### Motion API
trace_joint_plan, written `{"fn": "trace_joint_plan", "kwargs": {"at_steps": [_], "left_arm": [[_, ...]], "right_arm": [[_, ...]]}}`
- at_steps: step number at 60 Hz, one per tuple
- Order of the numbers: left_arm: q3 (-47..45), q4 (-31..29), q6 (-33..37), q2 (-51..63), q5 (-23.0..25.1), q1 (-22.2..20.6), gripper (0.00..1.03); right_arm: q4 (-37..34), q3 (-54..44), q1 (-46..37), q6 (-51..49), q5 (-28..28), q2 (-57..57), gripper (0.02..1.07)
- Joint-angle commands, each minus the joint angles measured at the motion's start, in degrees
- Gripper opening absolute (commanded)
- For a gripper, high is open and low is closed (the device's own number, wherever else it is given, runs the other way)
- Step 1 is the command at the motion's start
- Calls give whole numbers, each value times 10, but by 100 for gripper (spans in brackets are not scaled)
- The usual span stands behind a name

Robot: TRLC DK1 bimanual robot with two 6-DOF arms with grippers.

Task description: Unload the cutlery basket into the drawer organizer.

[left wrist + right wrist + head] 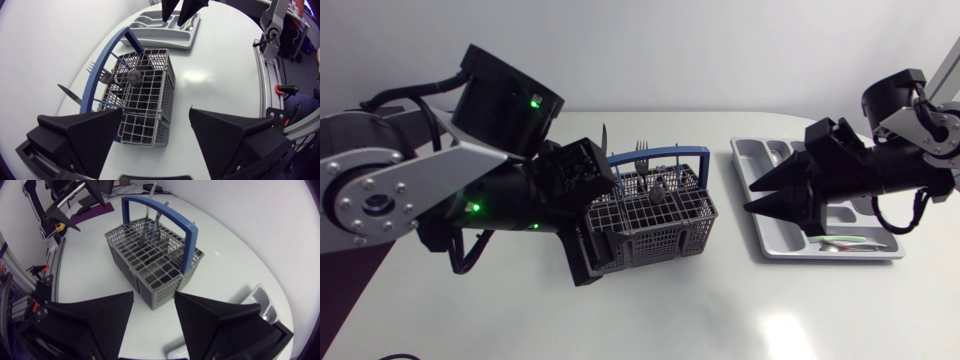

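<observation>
Table: white top [620,320], and the whole job is laid out on it, basket in the middle, organizer off to its right.
Basket: grey wire basket [655,215] standing upright, a blue handle [655,155] arching along its length. It sits clearly apart from the organizer.
Cutlery: a fork [642,150] and a knife [604,135] stand tips-up behind the handle, in the basket's left half. Something rounded sits lower in the grid, too hidden for us to name.
Organizer: grey tray [760,165] with a couple of pieces already lying in its front compartment.
Left claw: our left claw [156,114] is spread wide and carrying nothing, right at the basket's left end. The basket lies straight ahead between the fingers, and we can't tell whether one brushes the wire.
Right claw: our right claw [750,198] has its fingers moderately apart and is empty too. It hangs over the organizer's left edge with the tips aimed at the basket.
Key relation: fork and knife run vertically, so we reckon the grab has to come down from above. They stand on the left claw's side, which makes the left arm nearer. The right would have to cross the gap and most of the basket.
Progress: partway by our read, with only a few pieces left standing in that basket.
</observation>
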Motion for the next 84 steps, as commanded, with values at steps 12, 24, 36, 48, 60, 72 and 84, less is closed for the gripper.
{"fn": "trace_joint_plan", "kwargs": {"at_steps": [12, 24, 36, 48, 60, 72, 84], "left_arm": [[-64, 70, 20, -15, 6, 8, 92], [-104, 124, 19, -27, 6, 9, 92], [-124, 151, 16, -35, 6, 10, 92], [-130, 157, 20, -43, 6, 16, 92], [-136, 157, 20, -51, 6, 17, 92], [-138, 156, 21, -59, 7, 18, 92], [-141, 156, 21, -63, 7, 17, 92]], "right_arm": [[94, 25, 97, 214, 1, 29, 63], [139, 35, 146, 280, 7, 74, 60], [214, 23, 185, 352, 48, 101, 52], [253, 16, 207, 394, 71, 118, 46], [269, 10, 235, 399, 114, 125, 46], [295, -2, 247, 404, 152, 132, 38], [303, -3, 250, 408, 160, 140, 35]]}}
